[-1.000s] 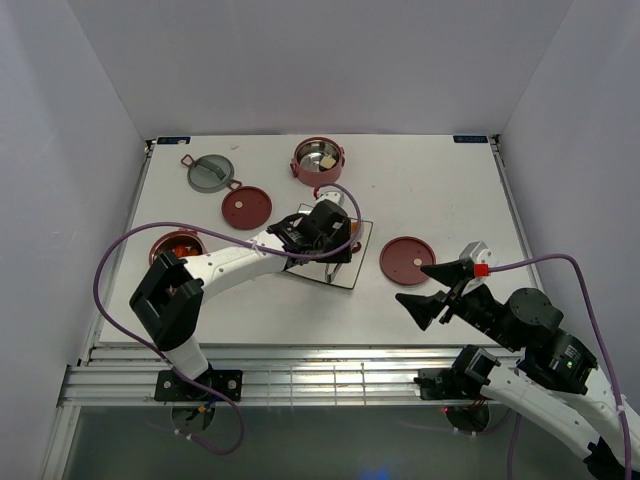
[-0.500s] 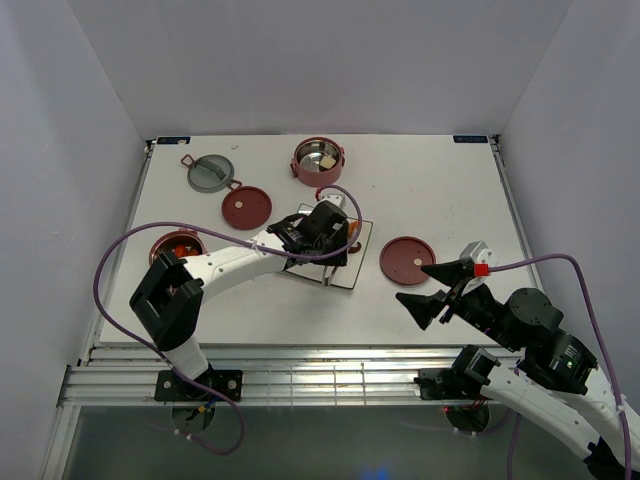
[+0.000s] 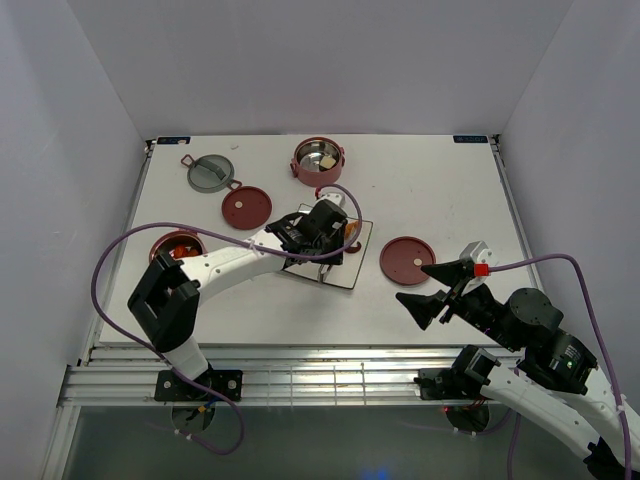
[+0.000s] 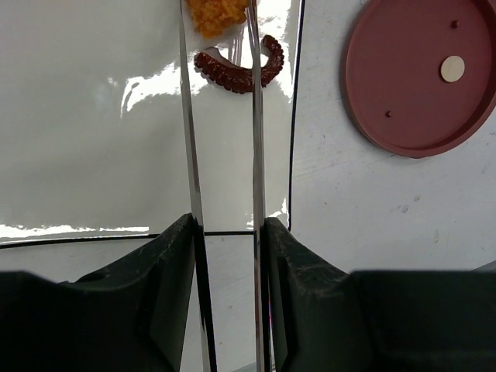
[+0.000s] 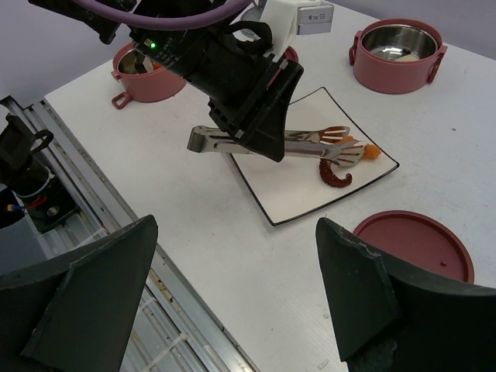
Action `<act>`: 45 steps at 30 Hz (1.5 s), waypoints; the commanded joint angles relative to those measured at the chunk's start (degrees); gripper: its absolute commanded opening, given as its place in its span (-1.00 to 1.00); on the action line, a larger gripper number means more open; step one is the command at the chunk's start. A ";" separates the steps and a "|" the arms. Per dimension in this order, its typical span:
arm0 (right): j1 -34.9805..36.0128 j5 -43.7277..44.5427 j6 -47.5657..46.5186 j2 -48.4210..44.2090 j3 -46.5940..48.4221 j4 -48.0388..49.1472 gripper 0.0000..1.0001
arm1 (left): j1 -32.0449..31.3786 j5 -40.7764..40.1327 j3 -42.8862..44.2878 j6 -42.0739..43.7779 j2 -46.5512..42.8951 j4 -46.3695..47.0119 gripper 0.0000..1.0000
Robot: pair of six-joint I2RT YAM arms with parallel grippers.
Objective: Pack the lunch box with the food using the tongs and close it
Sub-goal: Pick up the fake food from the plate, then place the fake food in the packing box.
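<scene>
Well to the left of the square plate [image 3: 343,272], one dusty-red bowl [image 3: 178,246] is sitting open with orange and dark food in it. Beyond the plate's far-left corner the grey-green top lid [image 3: 210,172] is lying flat, and a red disc lid [image 3: 246,208] is lying between that lid and the plate.

Over the plate's left half the left gripper [image 4: 229,225] is hanging low, and its fingers [image 4: 167,271] are pinching the tongs [image 4: 256,155] from both sides, each black pad pressing against one silvery arm. The tongs are stretching out across the plate towards its right edge, with their two arms standing slightly apart. There an orange piece [image 4: 217,14] is lying between the tips, and a dark red tentacle piece [image 4: 236,70] is curling just short of it, under one arm. Both pieces are resting on the plate's glossy white surface.

Straight beyond the plate the second bowl [image 3: 318,160] is standing open with a pale piece inside.

Just right of the plate a second red disc lid [image 3: 407,260] is lying flat on the table [image 3: 440,190]. Farther right and nearer, the right gripper [image 3: 415,284] is hovering above the table, its fingers [image 5: 93,294] spread wide and holding nothing.
</scene>
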 commanded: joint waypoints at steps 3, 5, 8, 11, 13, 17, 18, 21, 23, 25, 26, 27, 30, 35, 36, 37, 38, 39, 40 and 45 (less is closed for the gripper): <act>0.47 0.81 -0.66 -0.51 1.98 0.92 0.77 | -0.32 -4.74 3.64 1.63 -7.01 -0.95 -0.42; 0.38 0.90 -0.66 -0.51 1.98 0.92 0.76 | -0.41 -6.75 4.25 1.72 -7.72 -2.18 -0.47; 0.38 0.90 -0.66 -0.42 1.98 0.92 0.76 | -0.32 -9.48 5.48 2.69 -8.86 -3.23 -0.53; 0.38 0.99 -0.66 -0.42 1.90 0.92 0.77 | -0.15 -13.09 8.03 4.53 -8.25 -3.85 -0.55; 0.38 0.99 -0.66 -0.51 1.90 0.92 0.77 | 1.08 -14.41 12.24 6.02 -5.81 -4.11 -0.56; 0.38 1.16 -0.74 -0.51 1.90 0.75 0.76 | 4.33 -15.91 22.96 11.11 0.97 -6.66 -0.57; 0.38 1.25 -0.66 -0.60 1.98 0.66 0.77 | 5.12 -16.08 24.80 12.00 2.20 -6.75 -0.58; 0.38 1.43 -0.66 -0.68 1.98 0.57 0.76 | 8.81 -15.91 31.14 14.28 6.95 -7.19 -0.59; 0.38 1.60 -0.66 -0.68 1.90 0.66 0.77 | 11.10 -16.08 34.03 15.08 8.79 -7.28 -0.59; 0.38 1.43 -0.66 -0.68 1.81 0.74 0.76 | 12.59 -16.78 35.45 16.57 11.52 -6.76 -0.59; 0.47 1.43 -0.66 -0.68 1.81 0.83 0.77 | 12.86 -16.96 36.68 17.19 12.48 -6.67 -0.59; 0.47 1.34 -0.74 -0.51 1.81 0.83 0.77 | 13.30 -16.44 37.12 17.71 14.32 -6.49 -0.59; 0.47 1.43 -0.83 -0.42 1.72 0.92 0.77 | 14.97 -13.63 38.27 19.04 17.05 -5.53 -0.59; 0.55 1.60 -0.83 -0.42 1.81 1.01 0.77 | 16.82 -12.39 39.32 20.79 20.05 -3.07 -0.59; 0.55 1.78 -0.92 -0.33 1.81 0.92 0.77 | 17.08 -12.22 39.67 20.97 20.58 -2.97 -0.59; 0.64 1.86 -0.92 -0.33 1.81 0.92 0.77 | 17.60 -11.70 40.37 21.06 21.45 -2.97 -0.59; 0.64 1.95 -0.92 -0.33 1.81 0.92 0.77 | 17.87 -11.25 40.64 20.97 21.98 -2.97 -0.57; 0.64 2.04 -0.92 -0.33 1.81 0.92 0.77 | 18.13 -10.82 40.73 20.97 22.42 -2.89 -0.56; 0.64 2.04 -0.92 -0.25 1.81 1.01 0.77 | 18.48 -9.85 41.08 20.97 22.77 -2.62 -0.55; 0.73 2.31 -0.92 -0.07 1.72 1.01 0.77 | 18.75 -8.18 41.26 21.94 25.15 -1.74 -0.49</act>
